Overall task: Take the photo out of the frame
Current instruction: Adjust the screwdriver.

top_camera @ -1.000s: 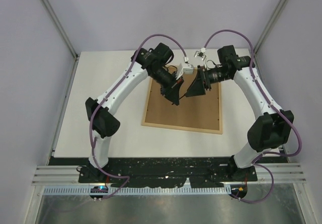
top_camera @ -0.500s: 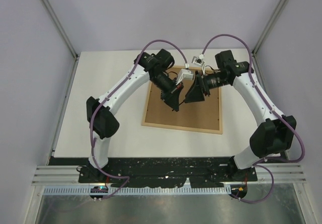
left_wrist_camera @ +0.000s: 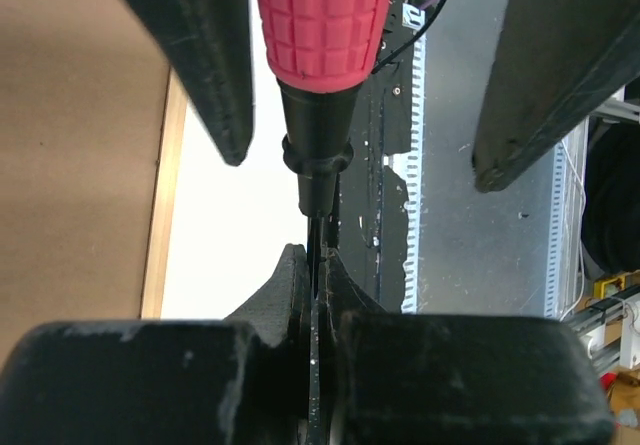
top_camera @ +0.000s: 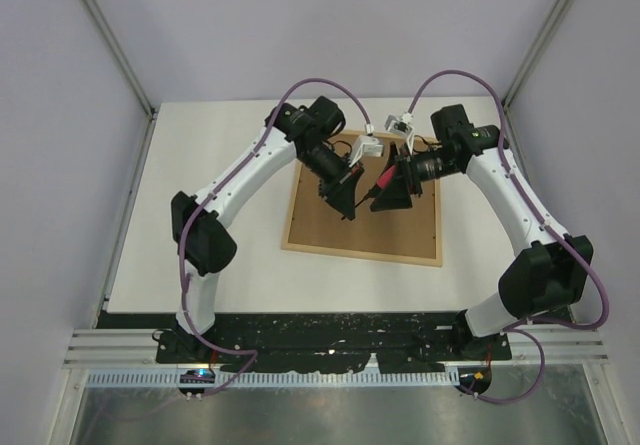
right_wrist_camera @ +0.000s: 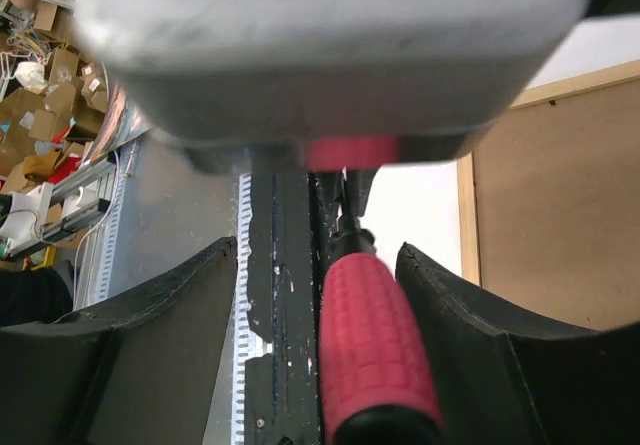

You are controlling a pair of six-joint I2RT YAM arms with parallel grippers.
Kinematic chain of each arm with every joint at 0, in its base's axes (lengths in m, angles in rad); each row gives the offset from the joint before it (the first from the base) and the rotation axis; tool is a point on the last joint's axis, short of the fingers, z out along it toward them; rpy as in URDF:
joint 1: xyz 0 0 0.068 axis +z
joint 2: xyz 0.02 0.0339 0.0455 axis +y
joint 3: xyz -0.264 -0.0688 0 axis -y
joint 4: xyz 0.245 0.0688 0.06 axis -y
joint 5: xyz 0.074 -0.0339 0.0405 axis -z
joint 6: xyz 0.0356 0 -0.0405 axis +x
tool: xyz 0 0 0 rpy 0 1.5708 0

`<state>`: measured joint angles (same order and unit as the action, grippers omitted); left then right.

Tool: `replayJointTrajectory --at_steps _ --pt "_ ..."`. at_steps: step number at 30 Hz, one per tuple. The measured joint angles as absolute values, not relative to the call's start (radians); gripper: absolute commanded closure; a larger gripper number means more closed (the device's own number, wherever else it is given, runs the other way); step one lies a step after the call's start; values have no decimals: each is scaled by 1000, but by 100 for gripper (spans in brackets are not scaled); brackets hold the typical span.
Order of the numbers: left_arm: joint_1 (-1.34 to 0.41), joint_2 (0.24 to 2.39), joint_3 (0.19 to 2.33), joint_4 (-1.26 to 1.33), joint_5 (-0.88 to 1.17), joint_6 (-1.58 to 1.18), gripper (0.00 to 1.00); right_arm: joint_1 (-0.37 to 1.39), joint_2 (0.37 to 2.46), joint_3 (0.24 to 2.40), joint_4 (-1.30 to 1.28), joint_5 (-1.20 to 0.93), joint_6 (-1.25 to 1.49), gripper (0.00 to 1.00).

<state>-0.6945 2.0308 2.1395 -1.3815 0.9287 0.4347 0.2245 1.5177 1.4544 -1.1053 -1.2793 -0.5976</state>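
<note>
The frame [top_camera: 400, 235] lies back up on the table, showing its brown fibreboard panel [left_wrist_camera: 70, 165] inside a light-wood edge [right_wrist_camera: 465, 215]. The photo is hidden. Above the panel my left gripper [top_camera: 345, 203] [left_wrist_camera: 314, 255] is shut on the thin dark blade of a tool with a red ribbed handle [left_wrist_camera: 320, 20]. My right gripper [top_camera: 388, 191] [right_wrist_camera: 318, 250] stands open around that red handle [right_wrist_camera: 375, 345]. The handle lies close to one finger, with a wide gap to the other. In the left wrist view the right gripper's fingers [left_wrist_camera: 215, 55] flank the handle.
The white table top [top_camera: 200, 195] surrounds the frame. A black strip and a slotted white rail [top_camera: 330, 375] run along the near edge by the arm bases. Grey walls and metal posts [top_camera: 110, 45] close in the sides and back.
My right gripper has slid slightly toward the near side over the frame, and the red handle now shows between its fingers. The left gripper has stayed shut on the blade, almost in place.
</note>
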Motion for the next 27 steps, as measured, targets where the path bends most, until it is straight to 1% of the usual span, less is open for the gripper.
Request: replayJointTrajectory --at_steps 11,20,25,27 --pt "-674 2031 2137 -1369 913 402 100 179 1514 1435 -1104 -1332 -601 32" --pt "-674 2031 2137 -1369 912 395 100 211 1443 1299 -824 -1273 -400 33" --pt "-676 2031 2137 -1369 913 395 100 234 1435 1282 -723 -1273 -340 33" --pt "-677 2031 2137 -1368 918 396 100 234 1430 1267 -679 -1267 -329 34"
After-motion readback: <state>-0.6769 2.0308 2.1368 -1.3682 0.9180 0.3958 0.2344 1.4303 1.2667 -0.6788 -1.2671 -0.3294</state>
